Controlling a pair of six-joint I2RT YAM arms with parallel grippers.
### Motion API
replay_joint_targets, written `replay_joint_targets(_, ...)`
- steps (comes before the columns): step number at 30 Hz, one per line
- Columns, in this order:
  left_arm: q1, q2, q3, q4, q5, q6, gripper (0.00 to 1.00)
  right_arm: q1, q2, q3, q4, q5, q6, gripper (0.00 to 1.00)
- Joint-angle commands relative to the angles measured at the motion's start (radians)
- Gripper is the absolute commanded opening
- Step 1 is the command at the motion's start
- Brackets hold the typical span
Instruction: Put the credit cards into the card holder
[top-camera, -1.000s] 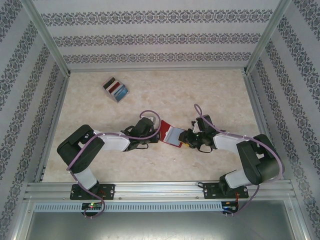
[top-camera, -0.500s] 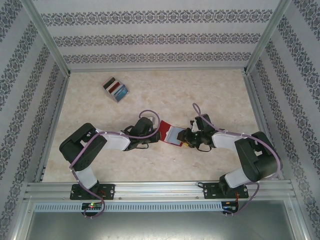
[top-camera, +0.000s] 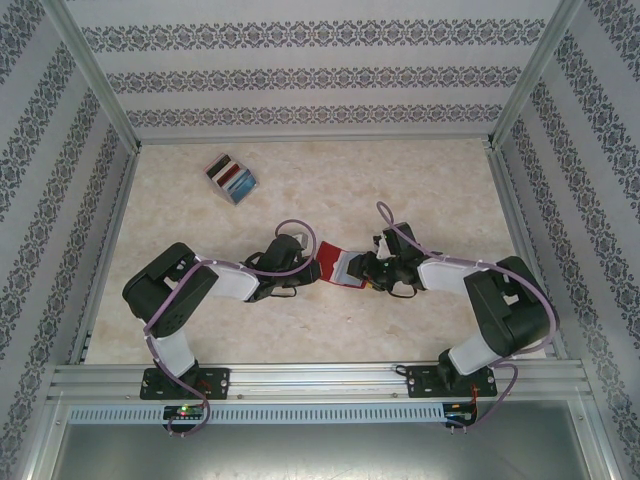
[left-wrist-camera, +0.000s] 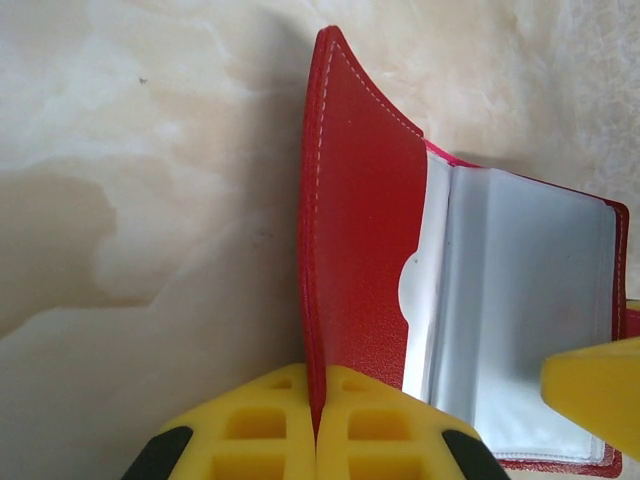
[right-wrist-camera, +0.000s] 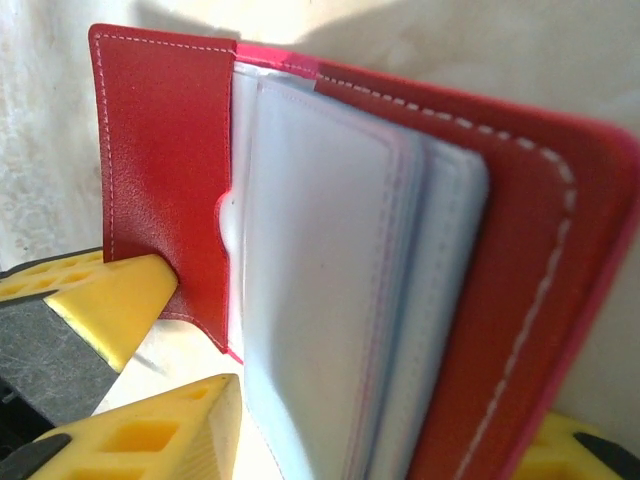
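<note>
Left gripper (left-wrist-camera: 315, 428): yellow two-finger pincer, jaws pressed together on the edge of the red front cover (left-wrist-camera: 360, 250). There is no gap between the pads.
Reason for hold: the cover stands up off the table like a lifted page, which I judge is meant to expose the pockets behind it for loading.
Card holder (left-wrist-camera: 500, 300): small red leather-like folding wallet with pale stitching. It lies open mid-table, between the two grippers.
Sleeves (right-wrist-camera: 320, 250): grey translucent plastic, at least two leaves fanned apart. No card is seen in those that show.
Right gripper (top-camera: 373, 272): yellow pincer, jaws apart, one finger on either side of the sleeve stack and back cover. Whether they press on the wallet or merely bracket it I cannot tell, as the contact is cut off at the frame edge.
Reason for placing: judged to steady the far half so the wallet neither folds nor slides.
Tabletop (top-camera: 430, 190): pale marble pattern.
Slotted stand (top-camera: 214, 167): light grey block, far left of the table, well apart from the wallet.
Credit cards (top-camera: 236, 180): thin plastic rectangles standing on edge in the stand, probably so that a pincer can take one by its rim.
Count: arms 2; grippers 2; card holder 1; stand 1; cards 3 (dark, red, blue); cards in holder 0.
Task status: nothing loaded yet. One gripper would have to let go to fetch a card.
</note>
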Motion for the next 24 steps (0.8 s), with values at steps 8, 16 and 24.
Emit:
replay_joint_targets(8,0.010,0.007,-0.022,-0.034,-0.033,-0.018,0.00,-0.048,-0.172,-0.078,-0.089,0.048,-0.076,0.31)
replay_joint_targets(16,0.010,0.020,-0.021,-0.020,-0.019,-0.020,0.00,-0.048,-0.106,-0.071,-0.059,0.030,-0.072,0.24)
replay_joint_targets(24,0.010,0.028,-0.019,-0.015,-0.009,-0.020,0.00,-0.035,-0.067,-0.052,-0.049,0.031,-0.075,0.25)
